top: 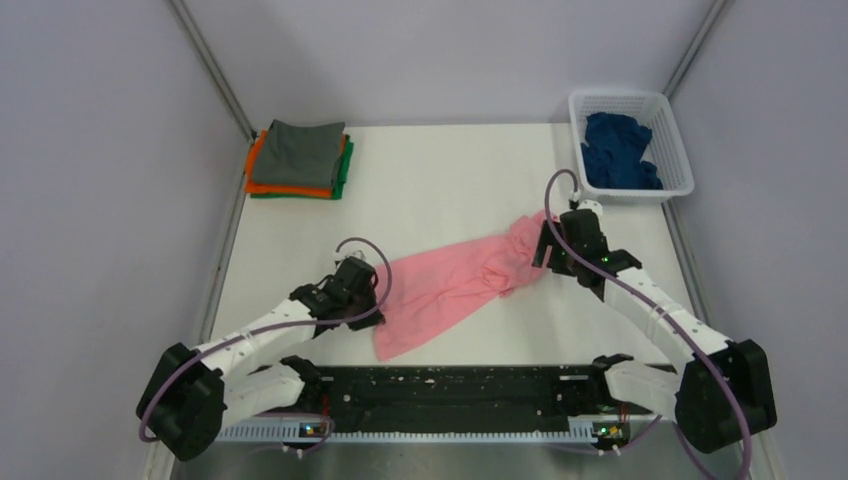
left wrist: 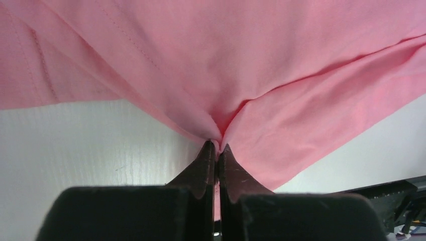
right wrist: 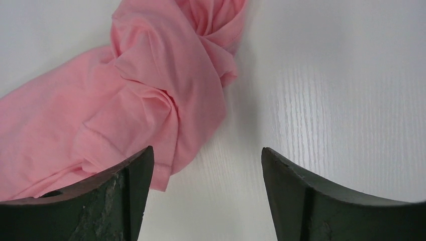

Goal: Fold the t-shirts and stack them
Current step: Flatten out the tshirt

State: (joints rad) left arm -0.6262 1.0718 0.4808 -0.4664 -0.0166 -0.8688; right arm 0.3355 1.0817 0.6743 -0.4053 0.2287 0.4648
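Your left jaws are pressed together on the pink t-shirt (left wrist: 281,65), with a pinch of its cloth caught at the very tips. In the left wrist view the fabric fans up and outward from that pinch in two folds, and a thin strip of pink shows between the closed fingers (left wrist: 201,170). From above, this grip sits at the lower-left edge of the shirt. The shirt itself lies as a long diagonal band on the counter (top: 450,170), flat and wide at the near-left end and twisted into a bunch at the far-right end. Your right jaws stand wide apart and hold nothing. They are at that bunched end, with the gap between them mostly over bare counter. In the right wrist view the crumpled cloth lies ahead and to the left of the gap, and one loose edge reaches down beside the left-hand finger (right wrist: 125,191); you cannot tell whether it touches. At the far left a folded stack has the grey t-shirt (top: 303,152) on top, over the orange t-shirt (top: 262,172) and the green t-shirt (top: 343,172). The navy t-shirt (top: 617,150) sits crumpled in the white basket (top: 672,120) at the far right.
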